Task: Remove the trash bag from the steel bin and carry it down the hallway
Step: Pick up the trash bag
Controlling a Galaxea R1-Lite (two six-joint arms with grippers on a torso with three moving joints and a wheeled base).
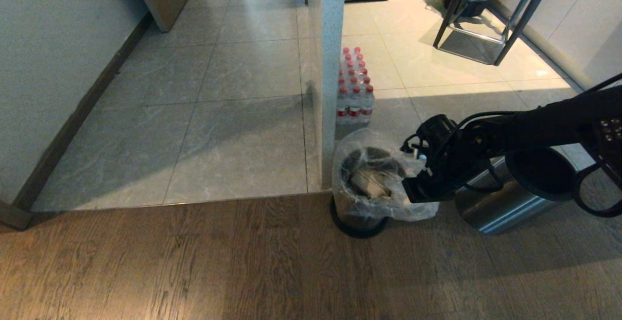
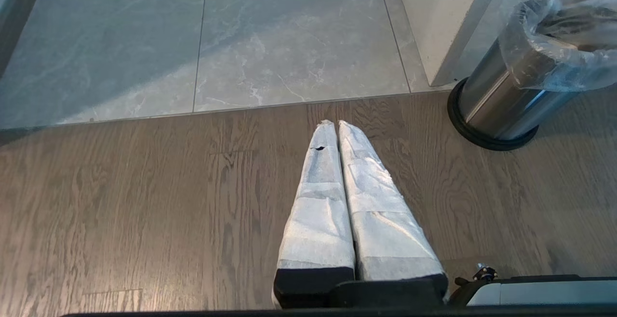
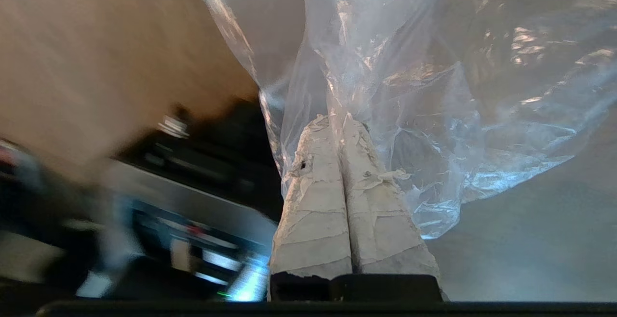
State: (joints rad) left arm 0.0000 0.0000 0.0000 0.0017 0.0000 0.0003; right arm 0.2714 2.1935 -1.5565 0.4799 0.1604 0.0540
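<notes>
Steel bin [image 1: 357, 213] stands upright by the pillar, trash bag [image 1: 371, 174] still lining it, mouth up. Right gripper [image 1: 413, 191] is pinched tight on the bag's right rim; left gripper [image 2: 337, 124] is closed, empty.

Clear trash bag [image 1: 374, 174], red-capped bottles [image 1: 354, 89].

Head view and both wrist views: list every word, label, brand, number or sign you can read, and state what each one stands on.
No text in any view can be read.
Shrink-wrapped pack of red-capped clear plastic bottles: red label bands show, lettering too small to read.
Thin clear plastic trash bag: pale scraps inside, no print legible.
Small round brushed-steel bin: no marking visible.
Blurred silver and black equipment in the right wrist view: coloured spots, nothing readable.
</notes>
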